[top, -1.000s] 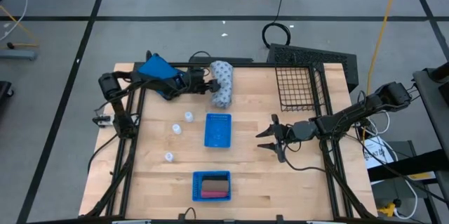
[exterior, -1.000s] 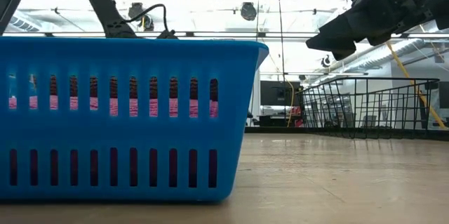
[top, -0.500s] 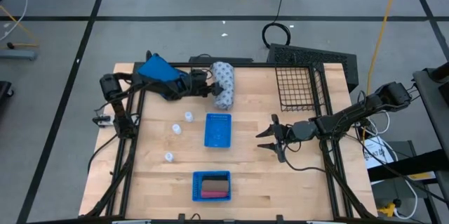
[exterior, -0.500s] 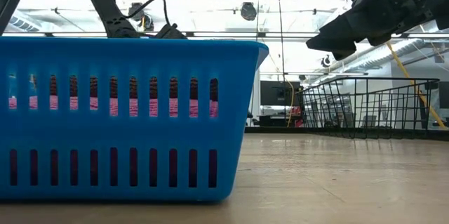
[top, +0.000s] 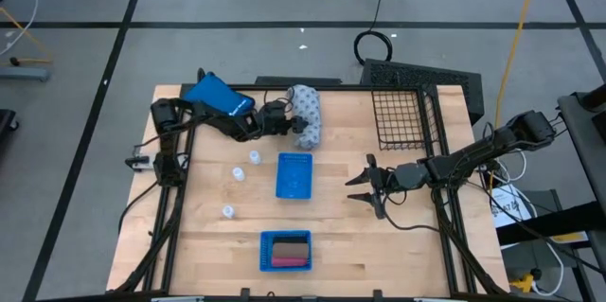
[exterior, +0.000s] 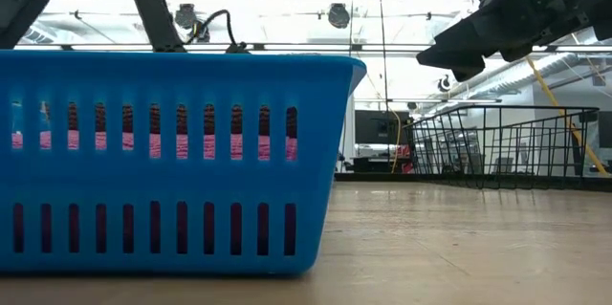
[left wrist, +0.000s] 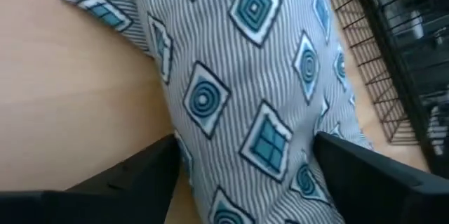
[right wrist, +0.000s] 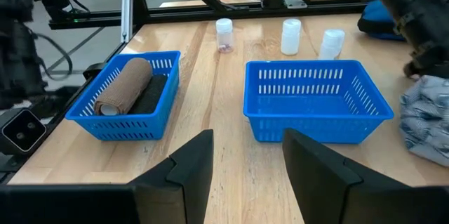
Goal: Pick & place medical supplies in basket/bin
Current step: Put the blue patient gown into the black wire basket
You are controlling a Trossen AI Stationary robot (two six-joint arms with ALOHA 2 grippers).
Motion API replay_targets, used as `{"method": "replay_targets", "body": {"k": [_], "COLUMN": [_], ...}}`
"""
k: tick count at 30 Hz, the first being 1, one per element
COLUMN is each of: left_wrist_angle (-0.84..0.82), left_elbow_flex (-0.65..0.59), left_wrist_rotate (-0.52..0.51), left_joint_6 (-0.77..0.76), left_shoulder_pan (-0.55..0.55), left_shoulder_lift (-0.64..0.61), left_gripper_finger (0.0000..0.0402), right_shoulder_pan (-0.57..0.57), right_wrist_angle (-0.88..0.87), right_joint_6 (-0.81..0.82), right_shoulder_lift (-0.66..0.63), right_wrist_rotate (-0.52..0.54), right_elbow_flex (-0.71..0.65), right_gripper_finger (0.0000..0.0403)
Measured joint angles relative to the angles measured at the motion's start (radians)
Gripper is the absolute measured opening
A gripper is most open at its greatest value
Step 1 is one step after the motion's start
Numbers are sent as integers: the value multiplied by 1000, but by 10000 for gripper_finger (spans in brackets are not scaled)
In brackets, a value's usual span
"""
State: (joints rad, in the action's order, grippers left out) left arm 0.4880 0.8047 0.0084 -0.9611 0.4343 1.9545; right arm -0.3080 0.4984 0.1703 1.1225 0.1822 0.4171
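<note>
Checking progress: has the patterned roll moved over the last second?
Yes. The roll, between the open fingers of the left gripper, shifted right toward the wire basket.

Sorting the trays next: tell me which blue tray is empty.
The blue tray at the table's centre is empty; the near-edge blue tray already holds a brown roll and pink and dark items.

No text, label, brand, number or sign can be read in any view. The patterned roll (left wrist: 259,97) between the left gripper's fingers bears only stripes, diamonds and circles, no lettering. The white bottles (right wrist: 291,36) ahead of the right gripper show no legible labels.
</note>
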Motion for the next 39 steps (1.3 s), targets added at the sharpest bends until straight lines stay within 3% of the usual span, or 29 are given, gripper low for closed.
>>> {"method": "replay_targets", "body": {"k": [4, 17, 26, 31, 39], "left_wrist_angle": [135, 164, 138, 103, 47], "left_elbow_flex": [5, -4, -11, -15, -12], "left_wrist_rotate": [5, -32, 25, 52, 13], "left_joint_6": [4, 33, 56, 153, 395], "left_shoulder_pan": [-6, -20, -6, -17, -97], "left_shoulder_lift": [78, 73, -5, -159, -448], "left_gripper_finger": [266, 46, 44, 44, 44], "right_shoulder_pan": [0, 0, -1, -1, 0], "right_wrist_angle": [0, -1, -1, 1, 2], "right_joint_6": [0, 1, 53, 54, 83], "right_shoulder_lift": [0, 0, 0, 0, 0], "right_wrist_rotate": [0, 0, 0, 1, 5], "right_elbow_flex": [0, 0, 0, 0, 0], "right_gripper_finger": [160, 160, 160, 160, 160]}}
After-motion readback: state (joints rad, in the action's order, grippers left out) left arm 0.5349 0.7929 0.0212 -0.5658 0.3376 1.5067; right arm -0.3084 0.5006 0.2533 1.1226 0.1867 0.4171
